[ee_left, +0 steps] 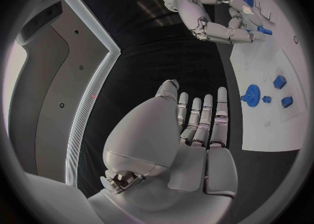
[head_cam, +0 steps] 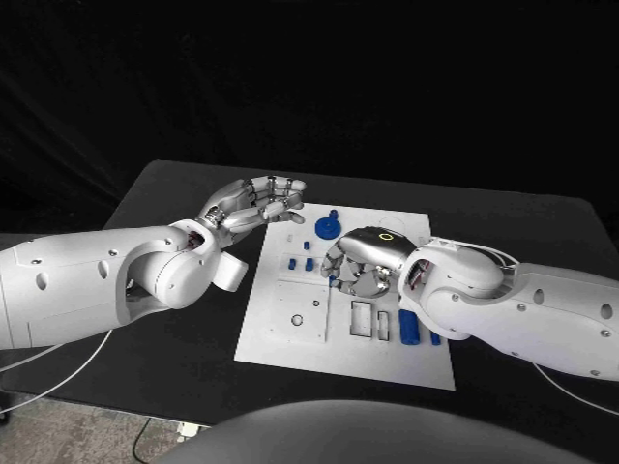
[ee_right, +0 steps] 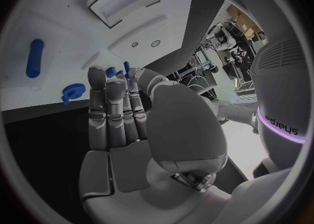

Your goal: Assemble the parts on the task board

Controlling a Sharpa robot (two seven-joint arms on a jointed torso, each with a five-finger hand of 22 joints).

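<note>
Lying flat on the middle of the black table (head_cam: 184,193), the white task board (head_cam: 289,319) carries several small blue parts: a blue gear (head_cam: 329,230) near the board's far edge, small blue pieces (head_cam: 300,263) just nearer than it, and a blue bar (head_cam: 409,327) toward the board's right edge, beside rectangular recesses (head_cam: 362,318). The right hand (head_cam: 362,261) sits over the board's middle, fingers curled downward above the small pieces; whether it pinches one cannot be told from any view. In the right wrist view its fingers (ee_right: 108,111) lie close together, with a blue cylinder (ee_right: 34,57) well apart on the board. The left hand (head_cam: 258,205) hovers at the board's far left corner, fingers apart and extended, holding nothing.
</note>
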